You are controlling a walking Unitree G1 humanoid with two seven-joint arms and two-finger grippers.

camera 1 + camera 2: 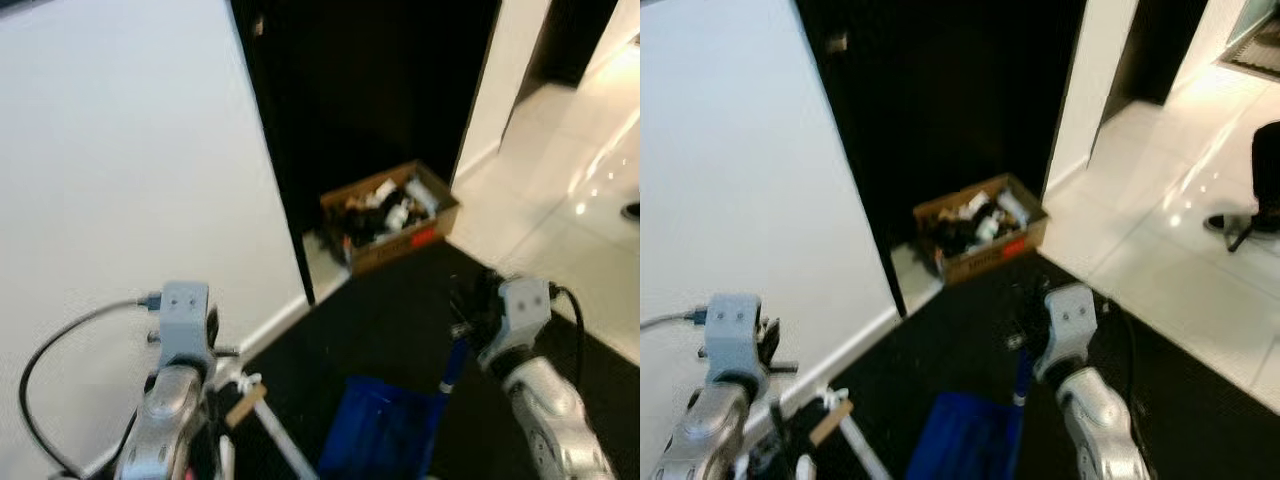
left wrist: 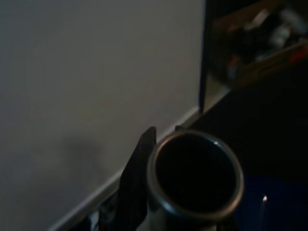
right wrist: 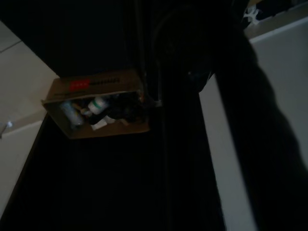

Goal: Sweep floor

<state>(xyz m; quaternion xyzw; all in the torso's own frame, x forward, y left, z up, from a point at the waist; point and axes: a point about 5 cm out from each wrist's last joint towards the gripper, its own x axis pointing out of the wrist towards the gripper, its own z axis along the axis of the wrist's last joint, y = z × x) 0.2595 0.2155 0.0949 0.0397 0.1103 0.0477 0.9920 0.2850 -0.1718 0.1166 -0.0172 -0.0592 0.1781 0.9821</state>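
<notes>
While your right tool [image 1: 470,315] grips the blue dustpan [image 1: 380,430] handle low over the dark floor [image 1: 400,310], your left tool [image 2: 144,192] clasps a metal tube [image 2: 195,180], apparently the broom handle. Ahead, a cardboard box [image 1: 390,215] of clutter sits against the dark doorway, beside the white wall [image 1: 120,180].

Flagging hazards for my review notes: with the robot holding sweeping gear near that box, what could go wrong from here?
1. The cardboard box, full of clutter, sits on the dark floor mat's far edge; a forward sweep could knock it.
2. The left tool holds a metal pole close to the white wall; swinging it might scrape the wall.
3. The blue dustpan hangs from a handle by the right tool; its grip is hidden, so slipping cannot be ruled out.
</notes>
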